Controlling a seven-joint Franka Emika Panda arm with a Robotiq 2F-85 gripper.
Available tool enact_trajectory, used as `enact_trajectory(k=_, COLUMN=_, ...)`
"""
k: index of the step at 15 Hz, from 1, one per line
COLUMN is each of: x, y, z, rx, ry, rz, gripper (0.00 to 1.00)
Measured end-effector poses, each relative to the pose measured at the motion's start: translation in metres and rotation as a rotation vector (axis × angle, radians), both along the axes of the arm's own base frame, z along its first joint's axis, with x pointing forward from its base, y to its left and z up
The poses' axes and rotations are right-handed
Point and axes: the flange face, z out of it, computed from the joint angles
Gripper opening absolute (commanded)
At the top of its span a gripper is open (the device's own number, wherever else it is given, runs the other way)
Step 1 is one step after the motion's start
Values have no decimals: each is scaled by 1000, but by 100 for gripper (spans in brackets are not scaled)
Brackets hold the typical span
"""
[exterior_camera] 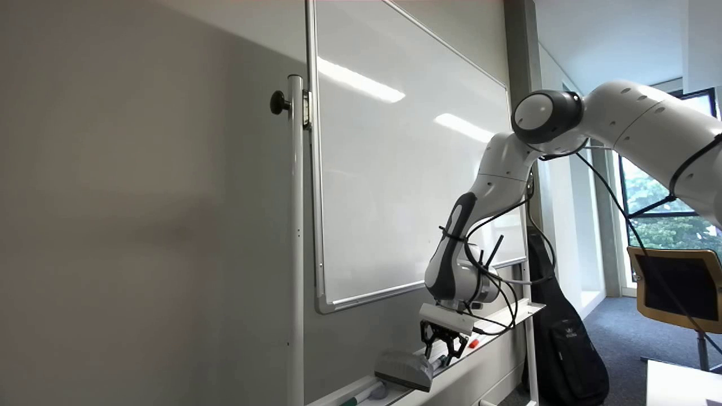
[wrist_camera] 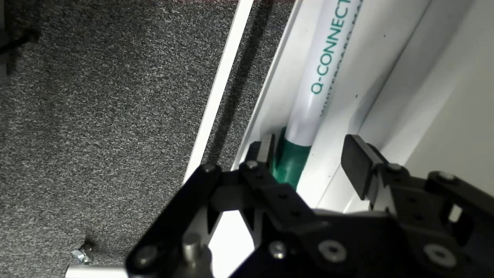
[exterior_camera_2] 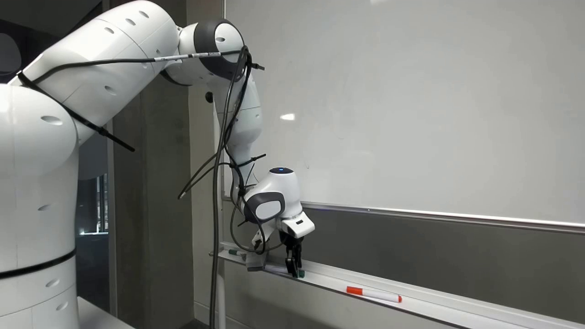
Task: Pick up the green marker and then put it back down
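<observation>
1. Wrist view: at left, grey carpet (wrist_camera: 108, 127) is shown, with a white bar (wrist_camera: 218, 88) seen across it.
2. Next rightward, the white pen tray (wrist_camera: 283, 88) is reached, along which a green-capped Q-CONNECT whiteboard marker (wrist_camera: 314, 96) is laid lengthwise.
3. The fingers (wrist_camera: 357, 166) are about half open; the green cap (wrist_camera: 293, 164) is seen between them, close by the one at picture left, with a gap left before the one at picture right. Whether the cap is touched cannot be told.
4. In an exterior view, the left is taken up by the white Panda arm (exterior_camera_2: 119, 59); past it, a second green marker (exterior_camera_2: 236, 252) is seen in the tray, near a grey whiteboard eraser (exterior_camera_2: 255, 262).
5. Right of the eraser, the Q-CONNECT marker is partly covered by the fingers, which are held down at tray level.
6. Farther right, well apart from the fingers, a red whiteboard marker (exterior_camera_2: 374, 294) is laid in the same tray, below the whiteboard (exterior_camera_2: 411, 100).
</observation>
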Motion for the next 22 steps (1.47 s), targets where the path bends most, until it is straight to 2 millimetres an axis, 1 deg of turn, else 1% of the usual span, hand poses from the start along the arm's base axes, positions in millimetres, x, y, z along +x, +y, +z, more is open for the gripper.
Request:
enact_trajectory(k=3, x=0, y=0, z=0, rx=1, ry=1, rz=-2, gripper=25)
enact_trajectory(k=4, x=0, y=0, z=-1, rx=1, ry=2, rz=-4, gripper=20)
enact_trajectory(k=5, x=-1, y=0, z=-1, rx=2, ry=2, rz=-5, gripper=5)
enact_trajectory(k=6, x=-1, y=0, z=-1, rx=2, ry=2, rz=-6, gripper=0)
enact_trajectory(k=7, x=0, y=-1, z=0, rx=2, ry=-2, rz=-9, gripper=4)
enact_trajectory(k=8, x=2, y=-1, z=2, rx=3, ry=-6, rz=-10, gripper=4)
enact_trajectory(k=17, x=2, y=-1, z=1, rx=3, ry=-6, rz=-14, gripper=5)
enact_trajectory(k=19, x=2, y=-4, z=1, rx=0, ry=-6, rz=-18, gripper=5)
enact_trajectory(k=22, x=1, y=-14, z=3, rx=-13, ry=-7, rz=-31, gripper=5)
